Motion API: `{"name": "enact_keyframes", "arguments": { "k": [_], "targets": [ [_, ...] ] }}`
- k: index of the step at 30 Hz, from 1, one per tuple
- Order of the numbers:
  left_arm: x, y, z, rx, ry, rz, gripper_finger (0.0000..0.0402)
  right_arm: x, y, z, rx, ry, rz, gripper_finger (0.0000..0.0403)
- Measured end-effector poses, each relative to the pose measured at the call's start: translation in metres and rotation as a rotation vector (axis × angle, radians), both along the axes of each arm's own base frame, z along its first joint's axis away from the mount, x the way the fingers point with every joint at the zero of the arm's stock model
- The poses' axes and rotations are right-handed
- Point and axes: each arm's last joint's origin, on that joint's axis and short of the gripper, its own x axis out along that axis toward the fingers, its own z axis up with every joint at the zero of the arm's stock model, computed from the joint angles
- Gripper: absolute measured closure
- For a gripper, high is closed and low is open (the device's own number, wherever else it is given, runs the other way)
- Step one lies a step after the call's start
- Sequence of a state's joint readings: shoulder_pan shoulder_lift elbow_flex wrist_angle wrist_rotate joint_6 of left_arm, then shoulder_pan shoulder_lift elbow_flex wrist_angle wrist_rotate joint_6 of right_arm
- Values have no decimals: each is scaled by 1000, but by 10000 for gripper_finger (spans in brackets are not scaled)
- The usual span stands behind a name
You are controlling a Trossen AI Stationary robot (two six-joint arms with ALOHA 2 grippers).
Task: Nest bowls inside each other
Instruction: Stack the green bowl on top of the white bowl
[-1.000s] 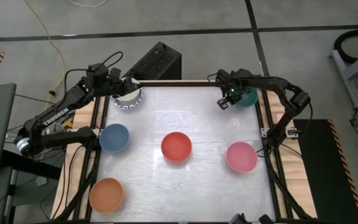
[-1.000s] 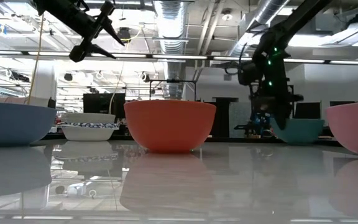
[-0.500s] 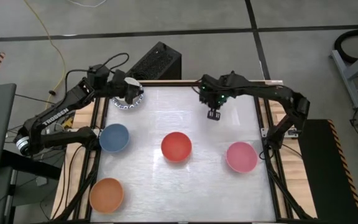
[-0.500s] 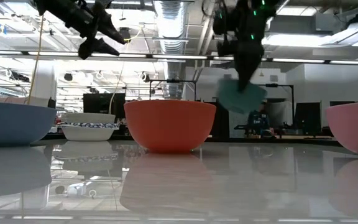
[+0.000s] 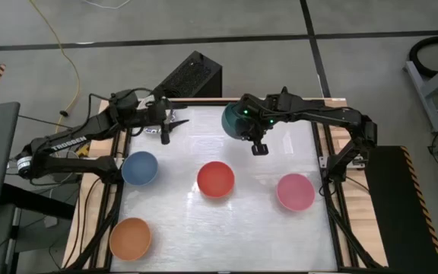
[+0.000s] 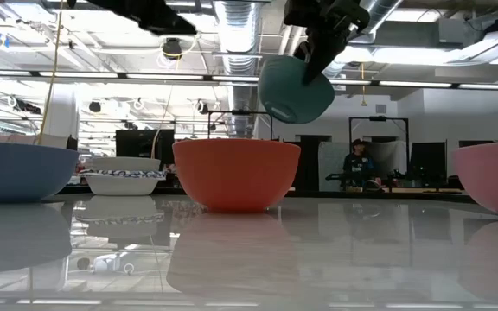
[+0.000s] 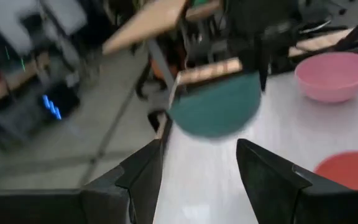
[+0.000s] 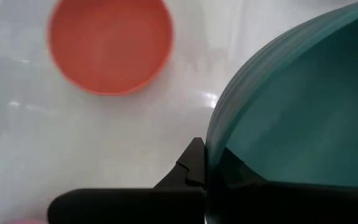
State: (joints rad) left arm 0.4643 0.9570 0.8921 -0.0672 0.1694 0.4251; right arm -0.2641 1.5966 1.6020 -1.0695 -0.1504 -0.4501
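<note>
Item: teal bowl (image 5: 235, 122), airborne. A second ago it sat at the far right corner of the worktop (image 5: 226, 221); it is now lifted clear and carried toward the far middle, tilted, rim pinched in the closed jaws of the right gripper (image 5: 258, 144). In the low view the teal bowl (image 6: 294, 88) hangs well above the red bowl (image 6: 236, 174); the right wrist view shows the teal rim (image 8: 278, 124) clamped, with the red bowl (image 8: 109, 46) on the worktop beyond. Item: left gripper (image 5: 165, 131), jaws parted and empty, has swung from above the patterned bowl toward the incoming teal one, which appears in its wrist view (image 7: 216, 109). Item: patterned bowl (image 6: 124, 175), standing at the far left, hidden under the left arm from above. Items resting singly: blue bowl (image 5: 139, 168), red bowl (image 5: 216, 180), pink bowl (image 5: 296, 192), orange bowl (image 5: 131, 237), all well apart. Assessment: a transfer appears under way; a whitish bowl is already nested in the patterned one. The teal bowl's destination is likely the patterned bowl or the red one, or a handover to the left gripper; which cannot be told.
</note>
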Motion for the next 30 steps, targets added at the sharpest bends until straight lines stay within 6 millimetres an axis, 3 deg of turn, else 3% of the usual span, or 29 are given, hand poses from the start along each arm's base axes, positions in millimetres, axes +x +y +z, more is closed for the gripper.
{"name": "enact_keyframes", "arguments": {
  "k": [14,24,30],
  "targets": [
    [42,-6,-23,195,144,-171,207,27,25,-26,14,68,174,394],
    [75,-1,-17,199,456,-301,207,46,34,-39,-13,137,222,394],
    [95,-3,-17,305,558,-401,207,59,38,-38,-61,188,250,394]
  ]
}}
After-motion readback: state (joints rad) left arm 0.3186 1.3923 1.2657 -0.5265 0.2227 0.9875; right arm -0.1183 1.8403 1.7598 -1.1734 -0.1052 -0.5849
